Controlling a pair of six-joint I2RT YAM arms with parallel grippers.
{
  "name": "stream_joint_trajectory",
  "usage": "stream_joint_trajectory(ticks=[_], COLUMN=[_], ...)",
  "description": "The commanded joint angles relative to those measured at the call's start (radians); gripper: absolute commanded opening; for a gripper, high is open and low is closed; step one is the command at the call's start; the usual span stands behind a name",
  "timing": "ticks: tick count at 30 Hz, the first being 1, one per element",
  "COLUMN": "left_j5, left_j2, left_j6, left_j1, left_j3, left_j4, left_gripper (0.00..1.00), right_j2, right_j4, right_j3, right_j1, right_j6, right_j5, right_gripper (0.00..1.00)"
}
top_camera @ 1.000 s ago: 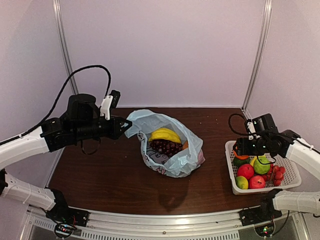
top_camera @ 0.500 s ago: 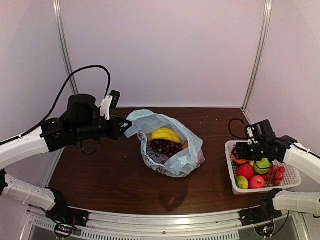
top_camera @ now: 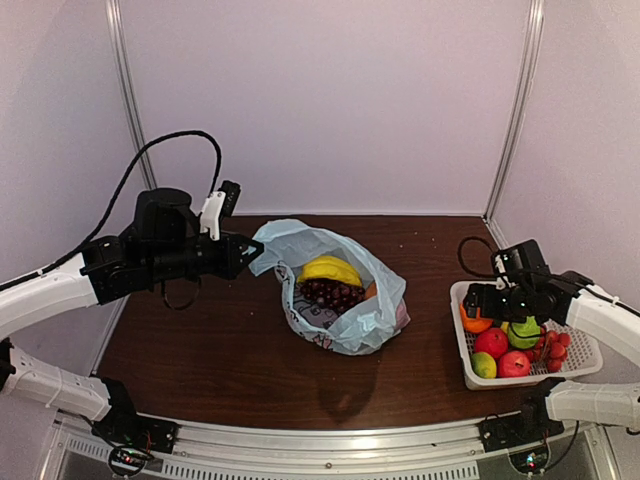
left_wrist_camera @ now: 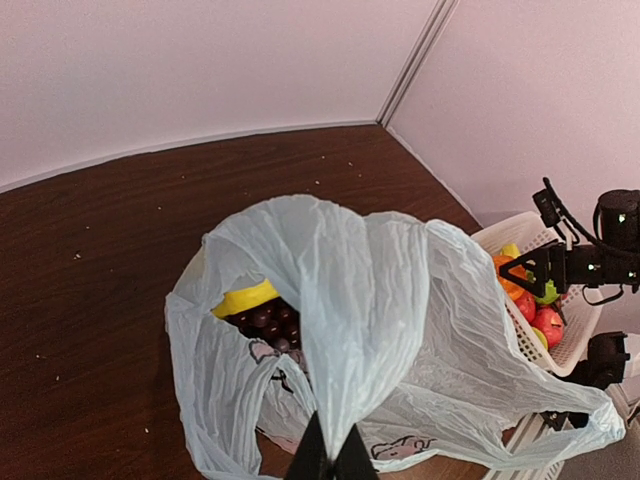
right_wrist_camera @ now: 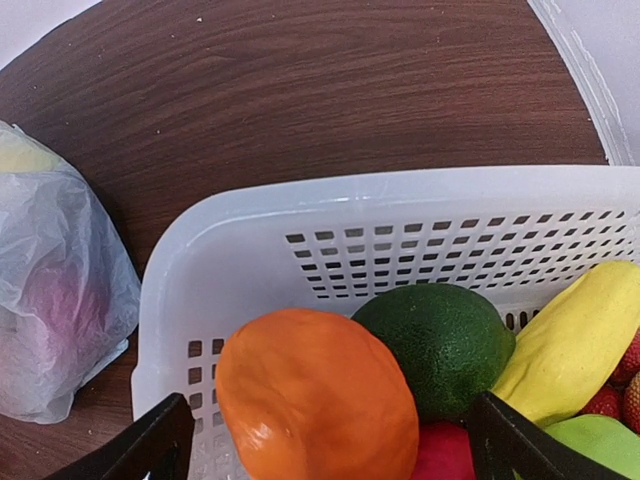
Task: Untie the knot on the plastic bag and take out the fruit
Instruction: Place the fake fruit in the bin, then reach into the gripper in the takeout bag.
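Observation:
The light blue plastic bag [top_camera: 352, 322] lies mid-table with its mouth open; no knot shows. A yellow banana [top_camera: 330, 268] and dark grapes [top_camera: 330, 294] lie inside. My left gripper [top_camera: 250, 256] is shut on the bag's left ear, and in the left wrist view the gripper [left_wrist_camera: 330, 462] pinches a fold of the bag [left_wrist_camera: 470, 330] above the grapes [left_wrist_camera: 265, 320]. My right gripper [top_camera: 488, 304] hangs open over the white basket [top_camera: 590, 366]. In the right wrist view an orange fruit [right_wrist_camera: 315, 395] rests in the basket [right_wrist_camera: 400, 230] between the wide jaws, with a gap on each side.
The basket at the right edge also holds a dark green lime [right_wrist_camera: 435, 345], a yellow fruit [right_wrist_camera: 570, 335], red apples [top_camera: 492, 342], a green apple [top_camera: 524, 332] and small red berries [top_camera: 556, 350]. Bare brown table [top_camera: 200, 350] lies around the bag. Walls close the back and sides.
The right gripper dropped lower into the basket's far-left corner and its jaws widened, leaving the orange fruit lying free. The left arm and bag have not moved.

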Motion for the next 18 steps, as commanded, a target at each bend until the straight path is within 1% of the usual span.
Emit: stream_joint_trajectory(ticks=[1, 5, 9, 10, 12, 13, 14, 16, 18], left_j5=[0.025, 0.101, 0.166, 0.176, 0.181, 0.179, 0.176, 0.169, 0.165], left_j2=[-0.013, -0.041, -0.052, -0.05, -0.045, -0.043, -0.043, -0.044, -0.043], left_j6=[0.014, 0.039, 0.06, 0.06, 0.056, 0.054, 0.051, 0.045, 0.038], left_j1=[0.006, 0.007, 0.006, 0.006, 0.006, 0.006, 0.006, 0.006, 0.006], left_j3=[0.006, -0.009, -0.01, -0.009, -0.011, -0.014, -0.018, -0.029, -0.036], left_j4=[0.013, 0.066, 0.083, 0.082, 0.08, 0.081, 0.084, 0.096, 0.108], left_gripper=[0.0, 0.0, 0.0, 0.0, 0.0, 0.0, 0.0, 0.0, 0.0], right_j2=[-0.036, -0.073, -0.05, -0.041, -0.021, -0.01, -0.001, 0.011, 0.026], right_j4=[-0.038, -0.067, -0.052, -0.044, -0.034, -0.028, -0.012, 0.049, 0.122], right_j3=[0.064, 0.154, 0.253, 0.278, 0.333, 0.364, 0.389, 0.413, 0.42], right_j1=[-0.006, -0.007, 0.017, 0.05, 0.143, 0.199, 0.263, 0.365, 0.442], right_j6=[0.005, -0.018, -0.058, -0.067, -0.076, -0.082, -0.084, -0.09, -0.097], right_j5=[0.044, -0.01, -0.197, -0.224, -0.228, -0.209, -0.158, -0.13, -0.138], right_gripper=[0.96, 0.95, 0.89, 0.88, 0.86, 0.84, 0.82, 0.74, 0.68])
